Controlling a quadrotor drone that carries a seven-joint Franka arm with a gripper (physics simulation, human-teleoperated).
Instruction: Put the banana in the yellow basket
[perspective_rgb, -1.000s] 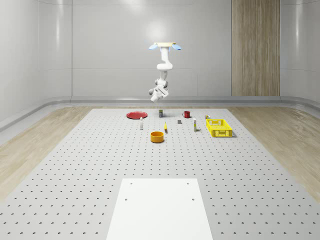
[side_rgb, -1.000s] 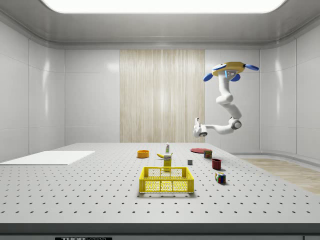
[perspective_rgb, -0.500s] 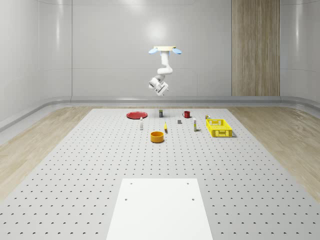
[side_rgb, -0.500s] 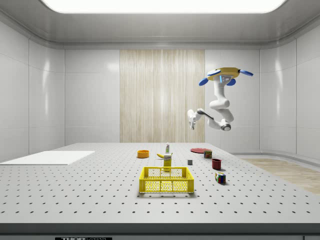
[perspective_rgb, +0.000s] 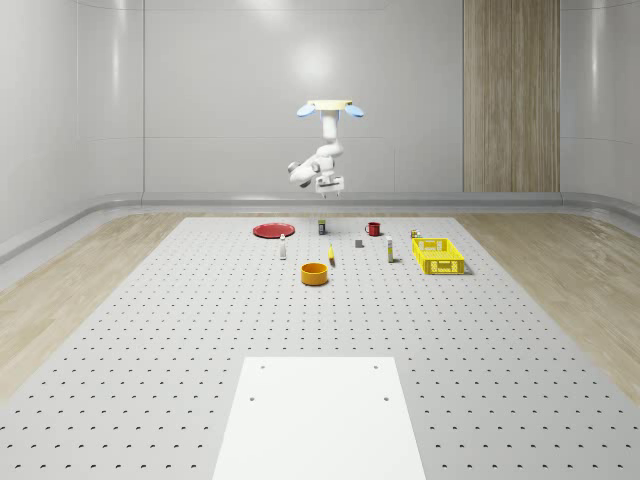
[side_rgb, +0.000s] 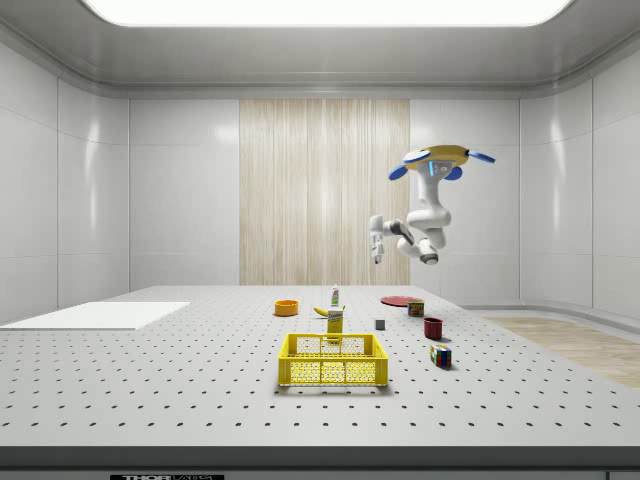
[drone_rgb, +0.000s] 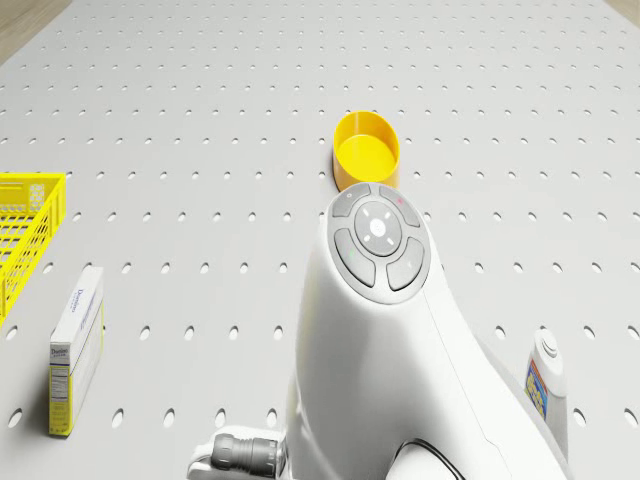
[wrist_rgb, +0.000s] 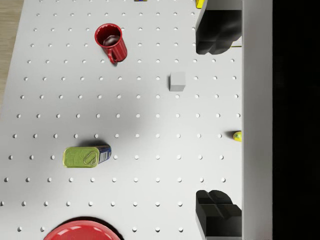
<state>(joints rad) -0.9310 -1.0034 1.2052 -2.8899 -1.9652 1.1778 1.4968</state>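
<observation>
The banana (perspective_rgb: 331, 257) lies on the perforated table between the orange bowl (perspective_rgb: 315, 273) and a grey cube (perspective_rgb: 358, 243); in the side view the banana (side_rgb: 321, 311) is behind a small box. Its yellow tip (wrist_rgb: 237, 135) shows in the wrist view. The yellow basket (perspective_rgb: 438, 256) stands at the whole-scene view's right, and the basket (side_rgb: 333, 360) is nearest in the side view. The drone (perspective_rgb: 330, 105) hovers high over the table's far part, above the can. My gripper (wrist_rgb: 220, 125) hangs open and empty, pointing down, well above the table; the gripper (side_rgb: 377, 240) is also in the side view.
Below the gripper lie a red mug (wrist_rgb: 111, 42), the grey cube (wrist_rgb: 177, 81), a green can (wrist_rgb: 86, 156) and a red plate (wrist_rgb: 80, 232). A box (drone_rgb: 77, 345) and a bottle (drone_rgb: 543, 385) stand near the bowl (drone_rgb: 366, 150). A white sheet (perspective_rgb: 320, 415) covers the near table.
The drone has sunk a little and moved toward the side view's left. The arm has folded up, lifting the gripper and turning it to point downward.
</observation>
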